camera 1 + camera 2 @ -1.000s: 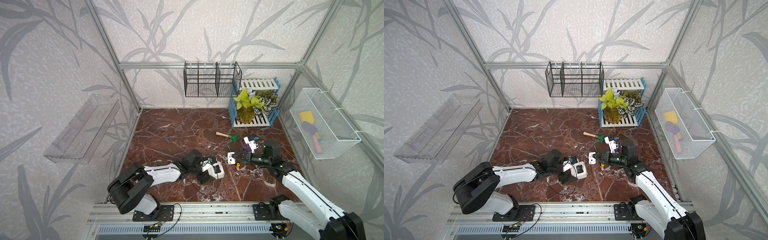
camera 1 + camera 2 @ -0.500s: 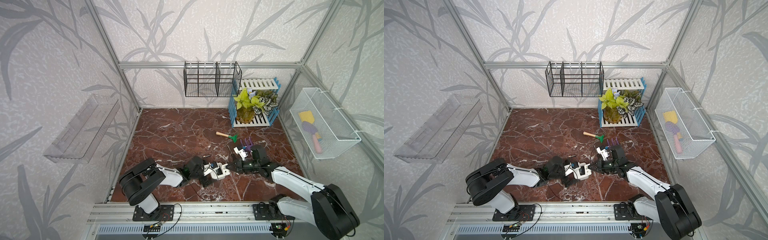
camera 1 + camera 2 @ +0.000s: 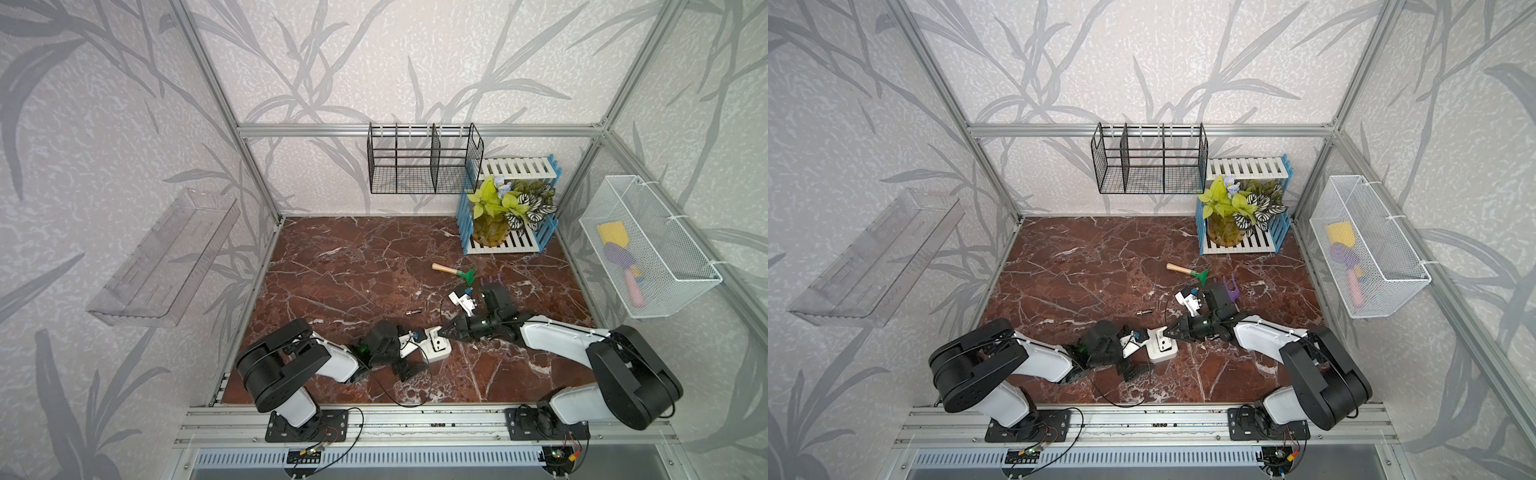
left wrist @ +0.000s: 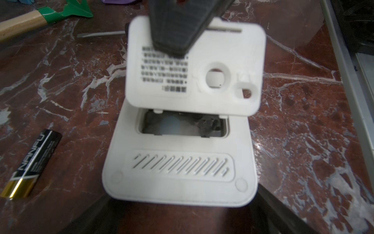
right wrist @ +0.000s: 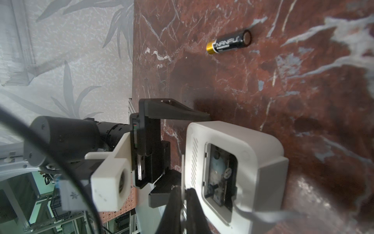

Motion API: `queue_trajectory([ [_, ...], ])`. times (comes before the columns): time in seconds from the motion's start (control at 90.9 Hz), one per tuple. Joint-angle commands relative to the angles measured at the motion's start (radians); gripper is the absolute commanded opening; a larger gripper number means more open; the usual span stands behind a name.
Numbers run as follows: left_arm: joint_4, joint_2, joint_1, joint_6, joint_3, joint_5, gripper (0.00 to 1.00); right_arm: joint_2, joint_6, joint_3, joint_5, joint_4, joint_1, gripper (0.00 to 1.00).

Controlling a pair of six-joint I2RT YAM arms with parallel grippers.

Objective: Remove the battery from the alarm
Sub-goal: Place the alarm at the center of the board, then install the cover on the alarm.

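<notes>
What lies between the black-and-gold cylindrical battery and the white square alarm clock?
Nothing: only bare red marble floor separates the black-and-gold cylindrical battery from the white square alarm clock, as the left wrist view shows.

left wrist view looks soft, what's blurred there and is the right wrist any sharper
Left wrist view: the cover plate and right claw are blurred, its print unreadable; the battery label reads. Right wrist view: battery sharp, glare streaks the marble.
</notes>
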Motion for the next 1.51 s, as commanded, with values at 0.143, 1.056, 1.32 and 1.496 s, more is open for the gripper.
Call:
queue_trajectory([
  [0.143,0.048,-0.029,-0.004,-0.018,-0.01,0.009,0.99,0.047,-0.085,0.062,-0.006,-0.044,0.003,0.0],
  [1.056,0.051,-0.015,-0.004,-0.04,0.001,0.027,0.92,0.136,-0.12,0.069,0.005,-0.028,0.015,0.0],
  [1.32,0.047,-0.012,-0.004,-0.043,0.006,0.033,0.91,0.147,-0.101,0.062,0.019,-0.009,0.031,0.02],
  [1.496,0.042,-0.012,-0.003,-0.05,0.016,0.039,0.9,0.146,-0.109,0.052,0.04,-0.023,0.038,0.08],
])
